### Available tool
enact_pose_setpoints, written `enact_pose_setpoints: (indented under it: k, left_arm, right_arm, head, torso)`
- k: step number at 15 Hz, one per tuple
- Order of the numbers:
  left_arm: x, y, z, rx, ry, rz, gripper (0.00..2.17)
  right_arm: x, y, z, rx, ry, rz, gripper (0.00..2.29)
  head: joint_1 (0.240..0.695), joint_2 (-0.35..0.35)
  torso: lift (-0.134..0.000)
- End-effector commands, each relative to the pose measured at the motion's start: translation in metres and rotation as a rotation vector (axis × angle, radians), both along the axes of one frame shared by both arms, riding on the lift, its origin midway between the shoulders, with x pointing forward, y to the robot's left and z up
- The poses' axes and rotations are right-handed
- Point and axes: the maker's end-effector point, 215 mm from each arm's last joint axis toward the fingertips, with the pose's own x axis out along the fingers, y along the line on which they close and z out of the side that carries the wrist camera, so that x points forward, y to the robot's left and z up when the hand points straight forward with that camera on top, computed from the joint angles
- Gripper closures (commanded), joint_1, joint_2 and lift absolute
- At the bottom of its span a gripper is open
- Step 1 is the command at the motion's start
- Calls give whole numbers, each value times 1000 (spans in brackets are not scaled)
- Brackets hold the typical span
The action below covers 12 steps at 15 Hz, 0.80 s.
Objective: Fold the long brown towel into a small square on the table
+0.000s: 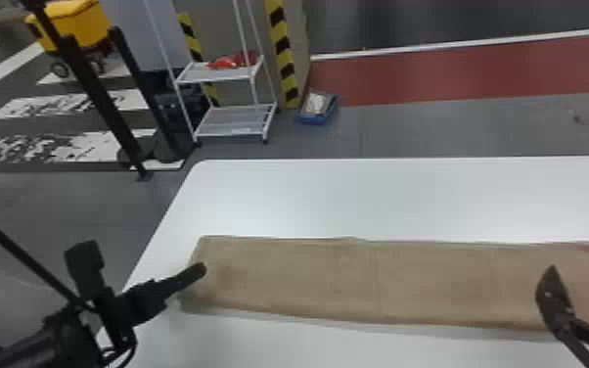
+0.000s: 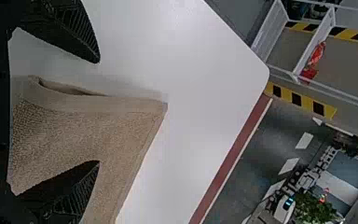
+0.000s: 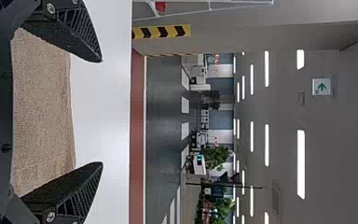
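Gaping wide are left hand [image 1: 194, 273] and right hand [image 1: 554, 297]; blue bin [image 1: 314, 119] holds pale contents [image 1: 316, 103].

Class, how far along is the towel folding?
Done: the brown towel lies flat in a long strip. In hand: nothing; the left gripper stands open at its left end, the right gripper open over its right part. Remaining: folding that strip into a square.

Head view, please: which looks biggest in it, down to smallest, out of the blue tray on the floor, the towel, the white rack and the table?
1. Table
2. Towel
3. White rack
4. Blue tray

The rack and tray stand farther off, so they may look smaller than they are.
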Motion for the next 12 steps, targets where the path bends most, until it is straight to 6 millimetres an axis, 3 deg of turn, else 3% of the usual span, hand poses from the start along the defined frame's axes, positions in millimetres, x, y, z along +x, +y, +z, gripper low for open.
enact_pose_setpoints:
  k: [1, 3, 4, 5, 6, 12]
  left_arm:
    - [-1, -7, 0, -12, -4, -28, 326]
    - [-2, -12, 3, -29, -17, -55, 704]
    - [-2, -16, 6, -40, -30, -76, 1112]
    - [-3, -19, 7, -47, -36, -90, 1757]
    - [-3, -19, 7, -45, -35, -92, 2148]
    - [-8, -14, 3, -29, -17, -88, 2148]
  right_arm:
    - [1, 2, -1, 1, 1, 4, 97]
    - [1, 2, -2, 4, 2, 4, 97]
    - [1, 1, -2, 2, 4, 5, 97]
    - [1, 1, -2, 4, 4, 4, 97]
    - [1, 2, -2, 7, 2, 5, 97]
    - [1, 2, -1, 10, -1, 7, 97]
  head:
    - [695, 271]
    - [695, 264]
    - [695, 258]
    - [695, 255]
    - [695, 251]
    - [695, 250]
  torso:
    - [-112]
    - [-112]
    - [-112]
    - [-112]
    - [-112]
    - [-112]
